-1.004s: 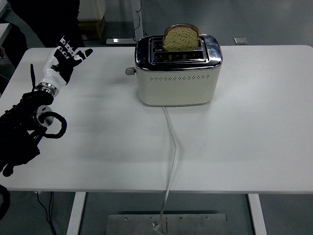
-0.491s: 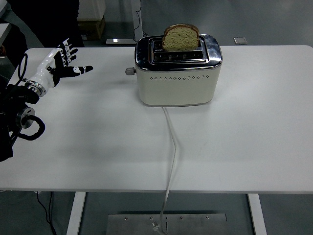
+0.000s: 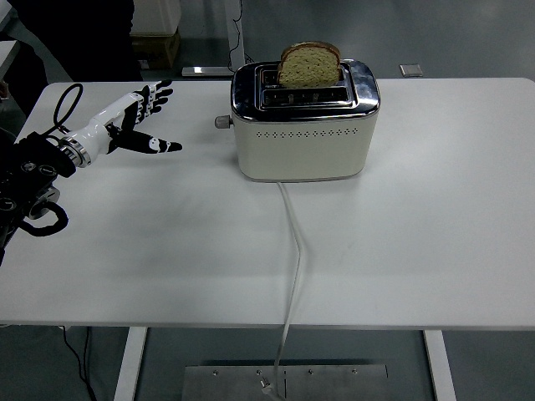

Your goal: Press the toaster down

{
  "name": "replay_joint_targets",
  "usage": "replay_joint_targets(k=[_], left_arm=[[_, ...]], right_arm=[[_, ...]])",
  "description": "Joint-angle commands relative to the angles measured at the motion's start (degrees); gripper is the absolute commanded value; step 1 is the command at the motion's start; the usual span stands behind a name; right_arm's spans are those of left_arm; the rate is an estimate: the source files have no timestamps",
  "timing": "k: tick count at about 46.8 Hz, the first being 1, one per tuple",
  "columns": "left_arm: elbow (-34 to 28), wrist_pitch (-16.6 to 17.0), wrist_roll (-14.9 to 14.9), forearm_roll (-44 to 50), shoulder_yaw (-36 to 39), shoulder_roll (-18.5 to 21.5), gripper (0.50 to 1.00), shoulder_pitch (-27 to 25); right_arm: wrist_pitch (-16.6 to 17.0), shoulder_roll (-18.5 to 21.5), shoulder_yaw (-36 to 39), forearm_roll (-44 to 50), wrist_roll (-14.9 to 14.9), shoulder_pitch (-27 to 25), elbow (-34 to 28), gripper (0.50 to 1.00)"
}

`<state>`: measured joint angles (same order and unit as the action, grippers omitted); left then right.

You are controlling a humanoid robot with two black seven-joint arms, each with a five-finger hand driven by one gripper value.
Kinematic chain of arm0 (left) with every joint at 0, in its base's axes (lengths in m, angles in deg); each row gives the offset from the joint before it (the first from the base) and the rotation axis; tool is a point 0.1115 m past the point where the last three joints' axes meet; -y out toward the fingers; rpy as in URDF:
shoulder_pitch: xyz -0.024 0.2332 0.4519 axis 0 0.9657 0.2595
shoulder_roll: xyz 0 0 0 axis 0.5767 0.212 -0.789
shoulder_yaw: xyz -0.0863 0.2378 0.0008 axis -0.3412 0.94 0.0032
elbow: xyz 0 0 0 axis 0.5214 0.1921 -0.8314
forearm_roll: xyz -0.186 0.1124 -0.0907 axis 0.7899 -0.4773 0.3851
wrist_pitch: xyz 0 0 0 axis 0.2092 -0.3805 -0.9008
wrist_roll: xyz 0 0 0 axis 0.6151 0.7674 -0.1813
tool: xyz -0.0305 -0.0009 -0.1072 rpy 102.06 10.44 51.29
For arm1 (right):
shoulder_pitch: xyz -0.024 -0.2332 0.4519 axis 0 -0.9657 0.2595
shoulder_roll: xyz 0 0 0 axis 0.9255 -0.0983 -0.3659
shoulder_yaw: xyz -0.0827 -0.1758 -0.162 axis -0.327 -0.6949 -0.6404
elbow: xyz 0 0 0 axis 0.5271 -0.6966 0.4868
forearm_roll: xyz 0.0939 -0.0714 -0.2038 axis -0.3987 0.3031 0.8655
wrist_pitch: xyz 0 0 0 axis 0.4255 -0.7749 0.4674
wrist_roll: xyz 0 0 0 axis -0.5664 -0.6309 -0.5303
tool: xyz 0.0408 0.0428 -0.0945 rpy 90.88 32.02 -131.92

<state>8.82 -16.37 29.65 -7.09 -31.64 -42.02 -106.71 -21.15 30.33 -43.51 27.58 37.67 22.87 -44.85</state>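
Note:
A cream toaster with a chrome top stands at the back middle of the white table. A slice of bread sticks up out of its slot. The lever knob juts from the toaster's left end, in its raised position. My left hand comes in from the left edge, fingers spread and pointing right toward the toaster, holding nothing. It is a short way left of the knob and not touching it.
The toaster's white cord runs from its front down over the table's near edge. A person in dark clothes stands beyond the table's far left corner. A cardboard box sits on the floor behind.
My left hand has swung from upright near the left edge to pointing right, and has moved closer to the toaster's lever. The toaster and bread have not moved.

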Motion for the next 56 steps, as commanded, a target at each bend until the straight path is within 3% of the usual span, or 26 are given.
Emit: replay_joint_targets(k=[1, 14, 56], left_arm=[[-3.11, -0.02, 0.02, -2.78, 1.38, 1.75, 1.000, 0.07], [-6.02, 0.16, 0.11, -9.29, 5.51, 4.92, 1.000, -0.54], [-6.72, 0.16, 0.11, -13.33, 10.35, 3.60, 1.000, -4.23]], right_arm=[[0.00, 0.00, 0.08, -0.02, 0.00, 0.01, 0.04, 1.000], [0.00, 0.00, -0.01, 0.07, 0.00, 0.01, 0.04, 1.000], [0.00, 0.00, -0.01, -0.02, 0.00, 0.01, 0.04, 1.000]])
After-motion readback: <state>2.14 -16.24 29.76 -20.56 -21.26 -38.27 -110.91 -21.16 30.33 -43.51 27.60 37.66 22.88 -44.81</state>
